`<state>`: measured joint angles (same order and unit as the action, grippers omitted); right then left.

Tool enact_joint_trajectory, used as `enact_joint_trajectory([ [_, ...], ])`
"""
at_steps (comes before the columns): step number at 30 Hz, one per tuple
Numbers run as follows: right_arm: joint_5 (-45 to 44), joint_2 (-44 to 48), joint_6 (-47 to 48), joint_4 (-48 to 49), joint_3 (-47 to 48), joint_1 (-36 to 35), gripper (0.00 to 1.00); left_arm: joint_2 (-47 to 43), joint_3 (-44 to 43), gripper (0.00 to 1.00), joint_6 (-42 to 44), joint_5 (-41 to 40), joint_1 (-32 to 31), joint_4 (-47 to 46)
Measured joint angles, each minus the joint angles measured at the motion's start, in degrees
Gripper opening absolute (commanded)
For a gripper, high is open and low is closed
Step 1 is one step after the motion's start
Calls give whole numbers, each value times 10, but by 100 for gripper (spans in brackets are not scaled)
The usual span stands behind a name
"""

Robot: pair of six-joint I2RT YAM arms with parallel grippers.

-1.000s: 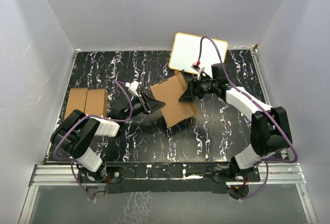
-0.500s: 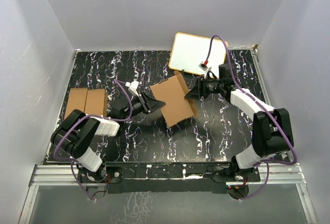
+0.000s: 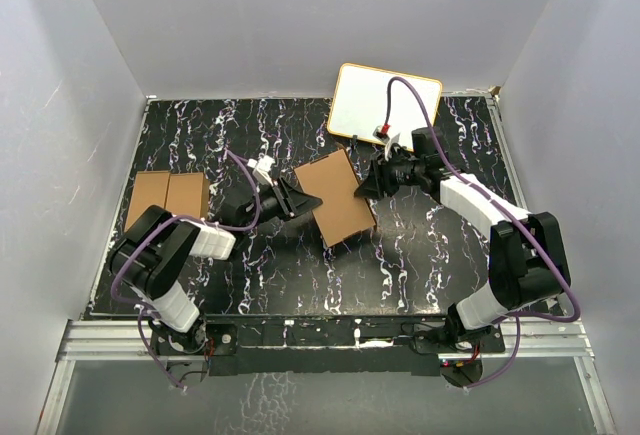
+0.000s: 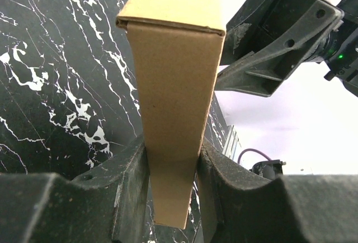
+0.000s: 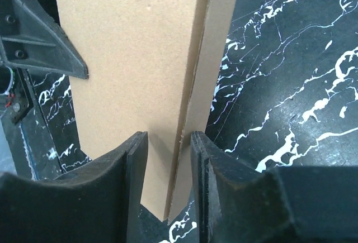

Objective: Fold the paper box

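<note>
Pressing on the paper box (image 3: 337, 198) from opposite ends, both hands hold it over the middle of the black marbled table (image 3: 420, 265) — the left hand (image 3: 304, 200) clamps its left edge, squeezing both cardboard faces, and the right hand only presses its fingertips against the right edge.

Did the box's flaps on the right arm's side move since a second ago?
Yes. On the box they have folded in flat, away from the white board; the right gripper presses its fingertips against that edge.
</note>
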<state>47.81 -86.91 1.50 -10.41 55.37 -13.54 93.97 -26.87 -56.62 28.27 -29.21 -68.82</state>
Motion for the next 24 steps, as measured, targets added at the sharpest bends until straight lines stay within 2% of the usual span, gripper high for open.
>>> enact_joint_trajectory([
  [10,31,-21,14,-5,0,0,45,21,-8,0,-1,14,4,3],
  [15,61,-46,12,-5,0,8,52,37,-9,0,-3,29,7,3],
  [24,132,-49,28,-22,-5,47,54,42,-9,0,-7,92,39,2],
])
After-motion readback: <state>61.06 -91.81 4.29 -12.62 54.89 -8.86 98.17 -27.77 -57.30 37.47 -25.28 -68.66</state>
